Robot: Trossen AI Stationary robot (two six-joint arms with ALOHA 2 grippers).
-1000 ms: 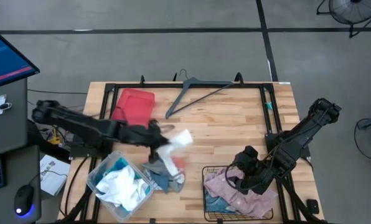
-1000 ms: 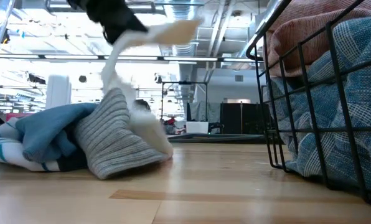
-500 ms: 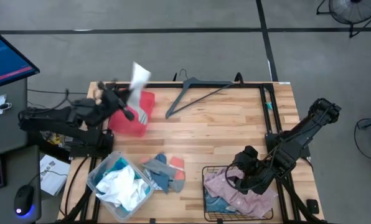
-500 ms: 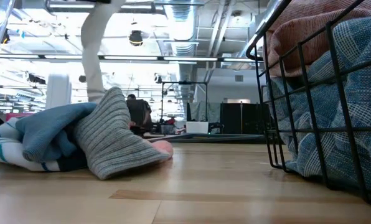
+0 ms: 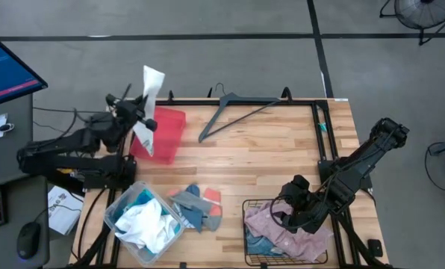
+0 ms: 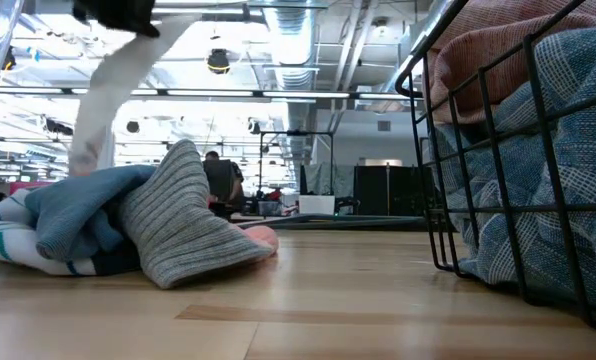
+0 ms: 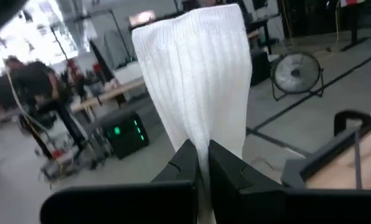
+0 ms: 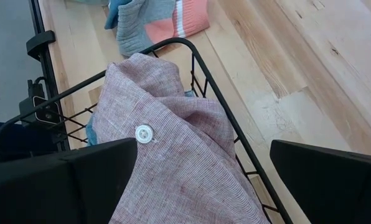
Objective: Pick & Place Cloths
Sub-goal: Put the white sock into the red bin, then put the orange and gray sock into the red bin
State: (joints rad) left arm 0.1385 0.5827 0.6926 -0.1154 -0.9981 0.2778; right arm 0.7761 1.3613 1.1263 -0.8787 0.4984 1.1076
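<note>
Ribbed knit white cloth (image 7: 195, 87), wire basket (image 8: 204, 81), pale wood table (image 5: 267, 161)

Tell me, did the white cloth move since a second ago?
Yes. The left gripper carried the white cloth from mid-table, up to the red tray's edge.

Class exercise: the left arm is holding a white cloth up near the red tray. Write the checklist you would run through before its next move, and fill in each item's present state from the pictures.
1. Left gripper shut on the white cloth: ok, the fabric is pinched between its fingers.
2. Cloth lifted off the table: ok, it hangs in the air in the low view.
3. Cloth positioned at the red tray: ok, it is at the tray's far-left edge.
4. Tray free of other items: cannot tell, the arm hides part of it.
5. Right gripper out of the way: ok, it is at the wire basket, across the table.
6. Grey hanger outside the path: ok, it lies beside the tray.
</note>
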